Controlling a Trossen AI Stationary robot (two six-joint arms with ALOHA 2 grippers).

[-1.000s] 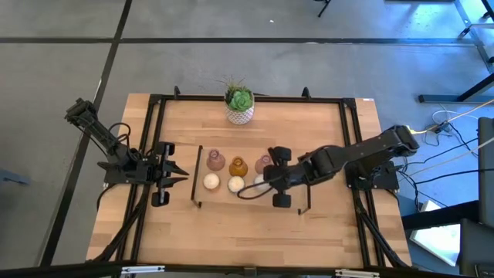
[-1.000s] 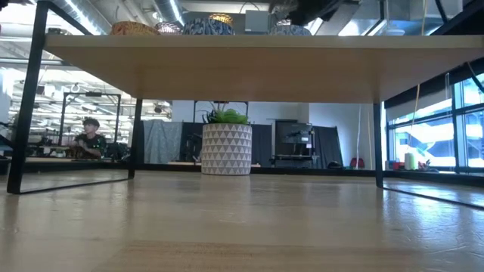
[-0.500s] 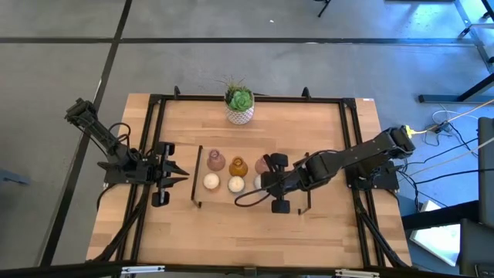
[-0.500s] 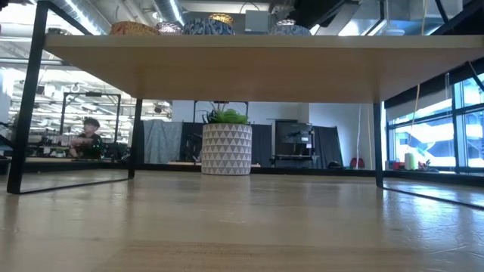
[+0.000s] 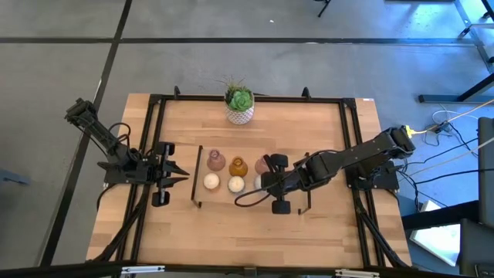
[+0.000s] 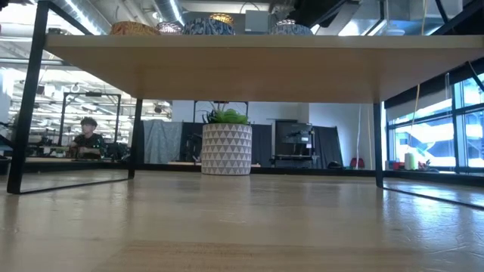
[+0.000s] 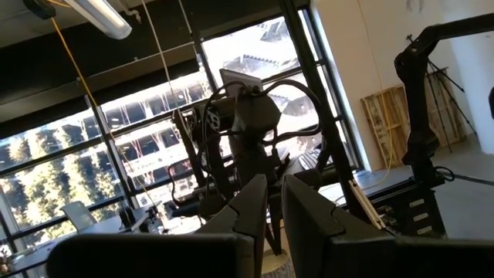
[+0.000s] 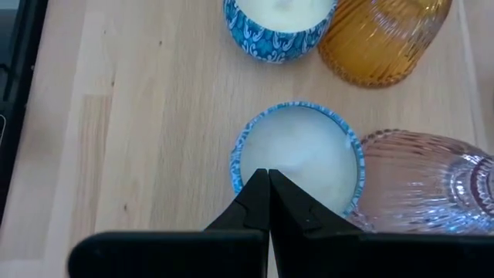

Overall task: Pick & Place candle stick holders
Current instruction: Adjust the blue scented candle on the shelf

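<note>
**Right gripper poised over a cream candle holder on the shelf**

A pale wooden table in a black frame stands on a grey floor, with a white pot holding a green plant at its far edge. In the low view a person sits at a desk far back in the room.

The candle stick holders sit in two short rows on a raised wooden shelf mid-table. A dusty-pink holder and an amber holder stand in the far row, with two cream-white holders in front of them (the side of the one by the amber holder is patterned blue, as the right wrist view shows). A third cream-white holder sits touching a second pink ribbed holder.

The right gripper hangs directly above that third cream holder, its fingers pressed together and gripping nothing.

The left gripper waits at the left end of the shelf, fingers closed, empty, pointing toward the holders.
</note>
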